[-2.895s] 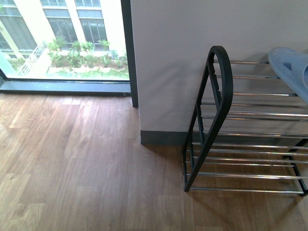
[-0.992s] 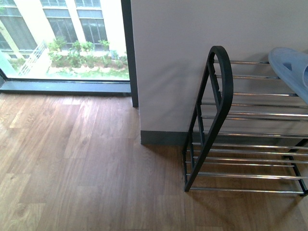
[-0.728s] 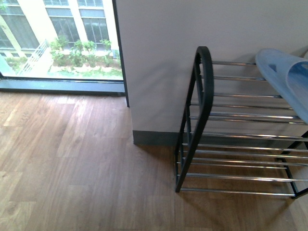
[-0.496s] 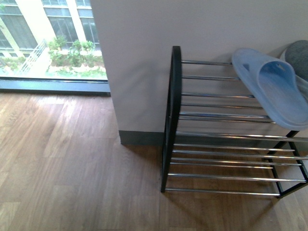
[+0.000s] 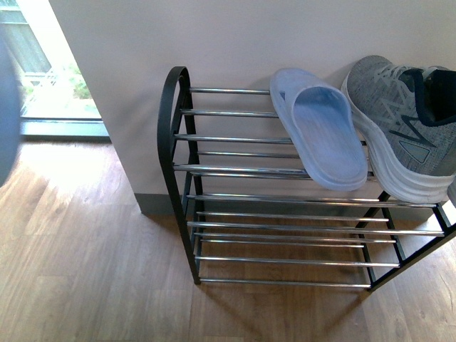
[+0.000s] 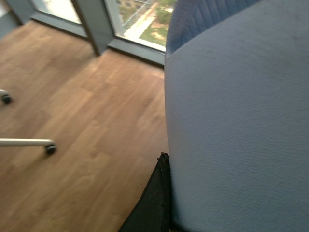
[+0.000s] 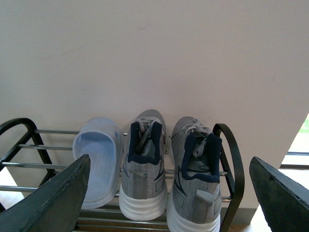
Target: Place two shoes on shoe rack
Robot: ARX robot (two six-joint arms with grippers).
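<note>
Right tool (image 7: pixel 166 193): fingers (image 7: pixel 50 200) spread wide, empty, raised level with the rack top. Beyond it, shoe rack (image 7: pixel 229 159) against a white wall (image 7: pixel 154 53); top tier holds two shoes (image 7: pixel 143 164) side by side, pale blue slipper (image 7: pixel 98 159) beside them. Left tool: fingers shut. Wooden floor (image 5: pixel 78 256).

Plain white wall (image 5: pixel 235 35), wood plank floor (image 5: pixel 78 263), bright window (image 5: pixel 43 64) at left
</note>
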